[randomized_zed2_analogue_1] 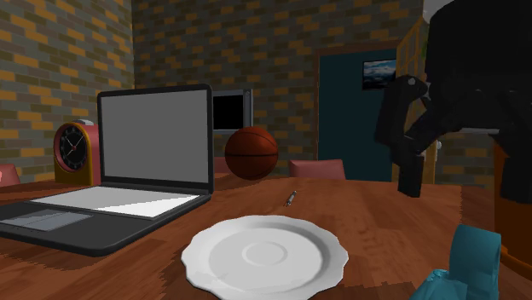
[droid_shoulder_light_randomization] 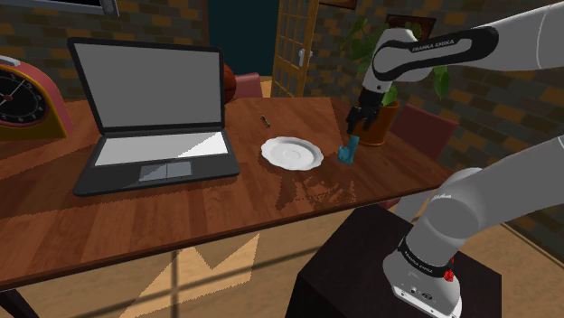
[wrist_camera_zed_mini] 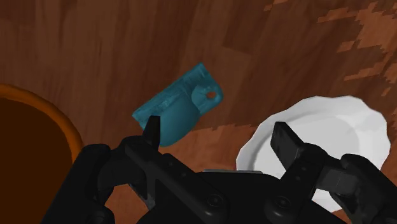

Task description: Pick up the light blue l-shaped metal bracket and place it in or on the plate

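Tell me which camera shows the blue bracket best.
The wrist view: the bracket shows almost whole just ahead of the open fingers, its hole visible. The shoulder view shows it small, beside the plate. The second exterior view cuts it off at the lower right corner.

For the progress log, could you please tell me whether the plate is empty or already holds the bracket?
Empty: the white plate is bare, and the teal bracket sits on the table beside it.
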